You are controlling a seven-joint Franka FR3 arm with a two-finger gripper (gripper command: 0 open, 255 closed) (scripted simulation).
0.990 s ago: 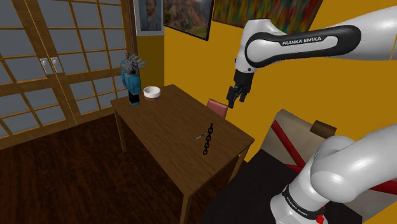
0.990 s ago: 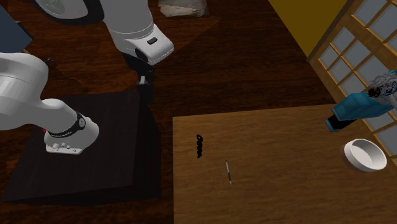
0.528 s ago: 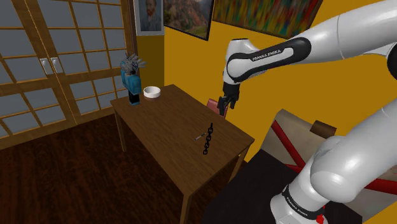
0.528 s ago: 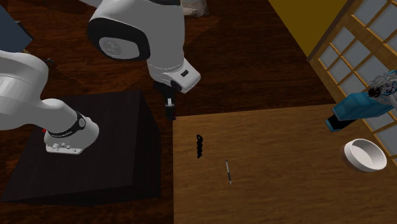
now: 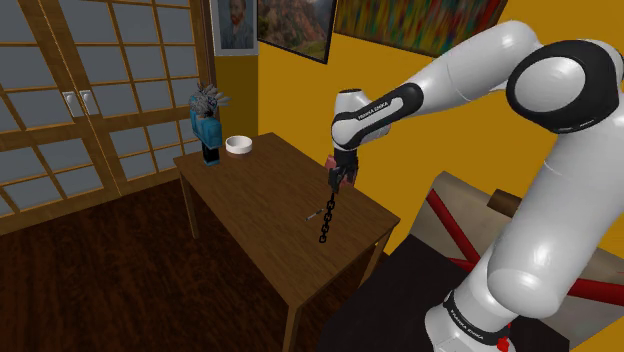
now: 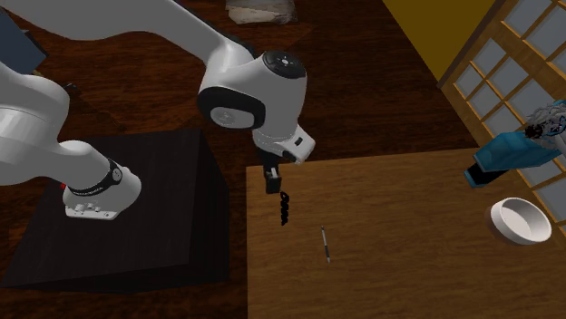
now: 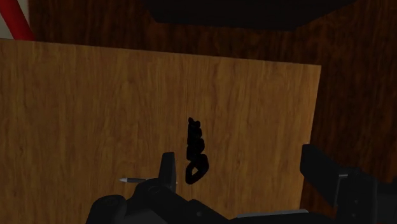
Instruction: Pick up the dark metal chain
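In the wrist view you see the thin stick (image 7: 127, 181) by its pale tip and a length of its dark body. Only a part of it is covered by the end effector (image 7: 240, 162). In the second exterior view the blue figure (image 6: 504, 154) with the grey spiky head is cut off by the picture's right edge. The chain (image 7: 195, 153) shows as a plain black shape. You can make out a few links, but you cannot judge its material.

The chain lies flat on the wooden table (image 5: 250, 215), stretched almost straight, near the table edge that faces the black stand (image 6: 145, 217). Its long axis runs parallel to that edge. In the wrist view it points away from the hand, crosswise to the line from one finger to the other. The thin stick lies near the chain but apart from it, on the side away from the stand.

The end effector is released: its fingers (image 7: 167, 170) stand wide apart and clasp nothing. In the shoulder view it hangs close above the chain's end that is nearer the yellow wall. In the wrist view the chain lies between the fingers, much nearer to one of them, and you see no contact.

The white bowl (image 5: 238, 145) stands at the far end of the table, just beside the figure. Its inside shows plain white.
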